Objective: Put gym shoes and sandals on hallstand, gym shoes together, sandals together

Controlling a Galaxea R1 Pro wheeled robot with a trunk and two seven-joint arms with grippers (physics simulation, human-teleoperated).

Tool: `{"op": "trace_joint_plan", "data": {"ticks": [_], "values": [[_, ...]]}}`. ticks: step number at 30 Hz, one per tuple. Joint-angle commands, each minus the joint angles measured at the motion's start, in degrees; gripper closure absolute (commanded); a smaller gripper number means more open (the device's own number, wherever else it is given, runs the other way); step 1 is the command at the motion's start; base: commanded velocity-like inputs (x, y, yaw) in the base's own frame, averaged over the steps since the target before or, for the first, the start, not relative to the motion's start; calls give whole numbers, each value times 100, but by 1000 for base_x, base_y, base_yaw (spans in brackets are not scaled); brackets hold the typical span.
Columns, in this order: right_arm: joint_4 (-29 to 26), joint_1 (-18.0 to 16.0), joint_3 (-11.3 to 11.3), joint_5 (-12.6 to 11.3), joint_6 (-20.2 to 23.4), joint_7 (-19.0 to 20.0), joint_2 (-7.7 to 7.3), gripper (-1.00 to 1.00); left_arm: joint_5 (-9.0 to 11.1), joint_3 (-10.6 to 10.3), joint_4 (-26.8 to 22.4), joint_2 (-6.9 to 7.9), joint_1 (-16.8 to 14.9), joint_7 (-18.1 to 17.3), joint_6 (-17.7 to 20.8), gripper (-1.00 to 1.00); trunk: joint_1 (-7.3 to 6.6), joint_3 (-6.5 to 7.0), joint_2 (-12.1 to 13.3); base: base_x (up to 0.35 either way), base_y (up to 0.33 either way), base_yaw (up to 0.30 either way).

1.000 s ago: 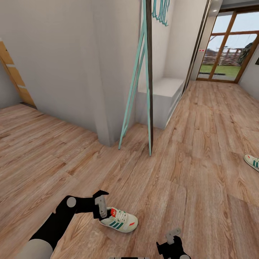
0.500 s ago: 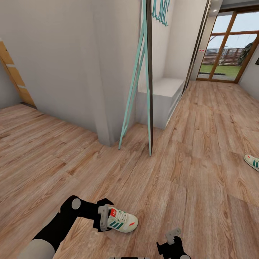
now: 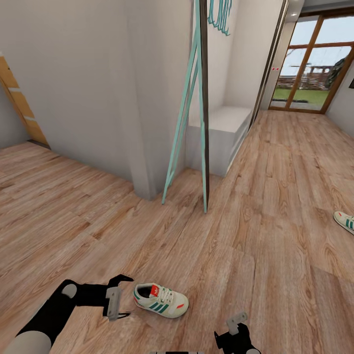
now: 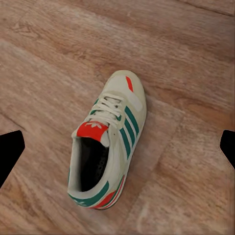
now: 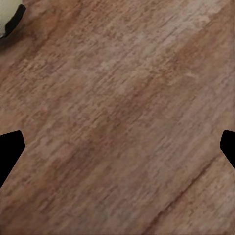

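Left gripper [image 3: 117,301], jaws spread, hovers beside a gym shoe [image 3: 161,300] on the floor [image 3: 255,236]. Right gripper [image 3: 237,327] jaws also spread.

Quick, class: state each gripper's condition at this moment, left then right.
Left gripper: open, holding nothing, the gym shoe lying on the floor beyond its fingers.
Right gripper: open, holding nothing, over bare wood floor.

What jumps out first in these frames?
The cream gym shoe with green stripes lies alone on the wood floor near the robot, with the left gripper open just beside its heel, not touching. A second gym shoe peeks in at the right edge. A teal ladder frame leans on the white wall by a low white bench.
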Motion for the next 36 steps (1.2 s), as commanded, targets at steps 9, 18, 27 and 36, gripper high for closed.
{"op": "trace_joint_plan", "data": {"ticks": [9,18,27,36], "values": [[13,0,1,5,1,0,2,-100,-4,596,364,24,0,3,-755,-100,0,0,0,0,0,0],[58,0,2,7,2,-2,3,-100,7,667,360,23,0,3,-933,-100,0,0,0,0,0,0],[95,7,3,7,2,0,6,-100,10,682,283,22,0,3,-964,-100,0,0,0,0,0,0],[103,15,3,7,2,-1,6,-100,11,718,42,23,0,3,-965,-100,0,0,0,10,20,0]]}}
